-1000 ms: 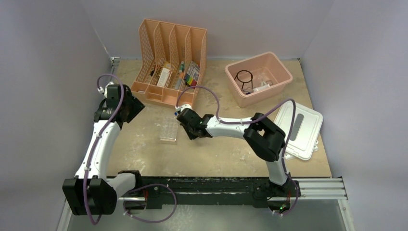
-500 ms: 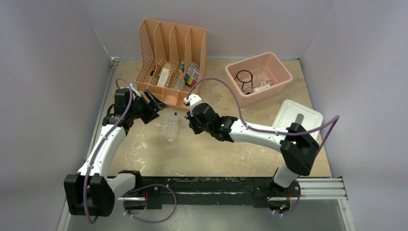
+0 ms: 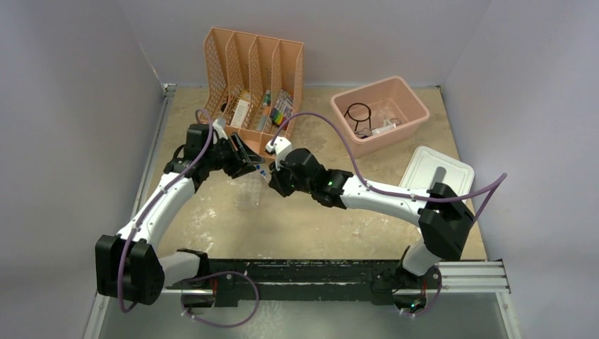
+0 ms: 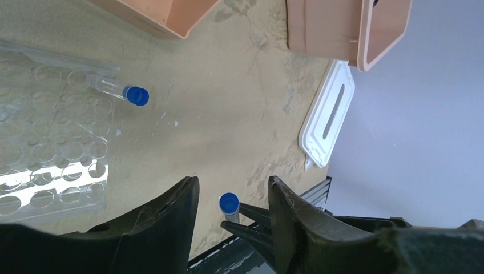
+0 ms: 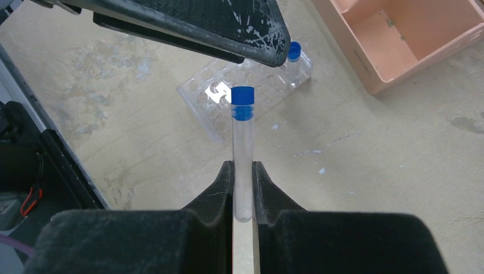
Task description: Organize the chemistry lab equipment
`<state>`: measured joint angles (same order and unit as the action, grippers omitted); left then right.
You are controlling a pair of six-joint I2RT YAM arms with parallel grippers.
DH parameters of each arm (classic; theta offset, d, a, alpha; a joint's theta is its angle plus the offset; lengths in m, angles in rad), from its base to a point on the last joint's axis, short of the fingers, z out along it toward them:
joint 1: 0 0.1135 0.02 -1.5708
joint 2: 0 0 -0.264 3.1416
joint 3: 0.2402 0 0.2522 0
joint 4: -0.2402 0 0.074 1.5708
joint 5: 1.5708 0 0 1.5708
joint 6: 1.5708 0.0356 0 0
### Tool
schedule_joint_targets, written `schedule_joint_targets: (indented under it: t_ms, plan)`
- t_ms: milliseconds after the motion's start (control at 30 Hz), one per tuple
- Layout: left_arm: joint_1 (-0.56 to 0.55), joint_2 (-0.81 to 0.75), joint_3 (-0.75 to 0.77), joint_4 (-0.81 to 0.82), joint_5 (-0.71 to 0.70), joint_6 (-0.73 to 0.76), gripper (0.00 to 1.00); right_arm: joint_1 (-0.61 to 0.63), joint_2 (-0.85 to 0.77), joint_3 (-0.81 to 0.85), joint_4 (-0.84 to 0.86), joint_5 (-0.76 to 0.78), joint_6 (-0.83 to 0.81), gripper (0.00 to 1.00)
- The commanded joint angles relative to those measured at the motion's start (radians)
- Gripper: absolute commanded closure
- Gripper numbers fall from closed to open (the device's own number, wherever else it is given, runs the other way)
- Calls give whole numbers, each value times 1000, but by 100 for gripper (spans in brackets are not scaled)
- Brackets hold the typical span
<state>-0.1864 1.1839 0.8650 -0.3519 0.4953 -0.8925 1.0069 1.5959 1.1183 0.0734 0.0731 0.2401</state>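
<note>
Here the right gripper (image 5: 243, 166) is clamped on a tube (image 5: 242, 137): we see both fingers pressed against the clear lower part, with the blue cap standing out past the tips. The tube is held off the table (image 3: 318, 229), just right of the rack (image 3: 248, 193) and in front of the organizer (image 3: 254, 78).

The left gripper (image 4: 232, 181) meets it from the other side, its jaws well apart. In the left wrist view the held tube's cap shows in the gap between those jaws, lower down, and we cannot tell from there whether anything touches it. From the right wrist, one left finger (image 5: 200, 23) passes beyond the cap with a gap between them.

The rack lies flat on the table, clear, with rows of round holes. A second tube (image 5: 293, 60), also blue-capped, stands in a hole at one corner of it, on the side nearer the organizer.

At the far right the tub (image 3: 410, 106) holds the black ring (image 3: 359, 113) and some clear pieces too small for us to name. The white lid (image 3: 441, 191) lies flat on the table, nearer than the tub and beside the right arm's elbow.
</note>
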Motion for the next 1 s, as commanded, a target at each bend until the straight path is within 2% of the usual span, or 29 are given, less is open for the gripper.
schedule_joint_targets:
  t_ms: [0, 167, 333, 600, 667, 800, 900, 967]
  plan:
    - [-3, 32, 48, -77, 52, 60, 54, -3, -22, 46, 45, -35, -27, 95]
    - [-9, 36, 36, -77, 107, 77, 62, -3, -10, 58, 51, -29, -28, 95]
    - [-10, 34, 29, -74, 122, 80, 67, -3, -5, 63, 56, -37, -28, 95]
    - [-10, 21, 36, -65, 128, 87, 88, -2, 7, 69, 54, -33, -25, 94]
    - [-10, 7, 37, -67, 95, 98, 89, -2, 9, 70, 55, -33, -22, 85]
    - [-12, -79, 35, -90, -85, 190, 90, -2, -11, 54, 68, -6, -3, 61]
    - [-12, -145, -2, -90, -248, 238, 90, -7, -33, 42, 62, 23, 22, 52]
    - [-16, -168, -23, -88, -339, 253, 90, -12, -52, 24, 59, 51, 42, 49]
